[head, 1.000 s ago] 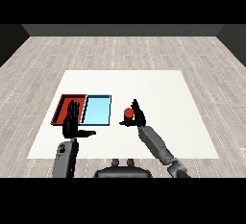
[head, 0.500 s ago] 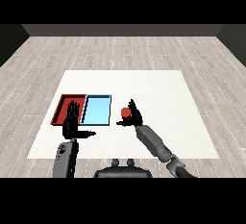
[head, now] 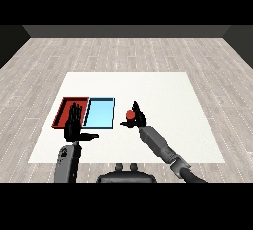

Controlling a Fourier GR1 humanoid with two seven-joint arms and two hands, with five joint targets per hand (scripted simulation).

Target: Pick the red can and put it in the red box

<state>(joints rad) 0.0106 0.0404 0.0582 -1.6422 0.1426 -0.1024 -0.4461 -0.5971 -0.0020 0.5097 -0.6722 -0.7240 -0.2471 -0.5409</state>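
Starting at your left, the red tray point(head: 66, 106) lies on the white table point(head: 163, 91), touching the light blue tray point(head: 100, 113) along its right edge. Your left hand point(head: 74, 128) stands in front of the red tray's near edge, fingers straight and pointing away from you, thumb spread toward the blue tray; it holds nothing, and its fingertips overlap the red tray's near part in the head view. Right of the blue tray and just beside it, your right hand point(head: 138, 117) is open beside the red can point(head: 130, 115), whose red top shows between thumb and fingers. The can stands on the table, not in either tray. Between the can and the red tray sits the whole blue tray. Compared with a second ago, the right hand and can have shifted left, closer to the blue tray's right edge, while the left hand and both trays have kept their places.
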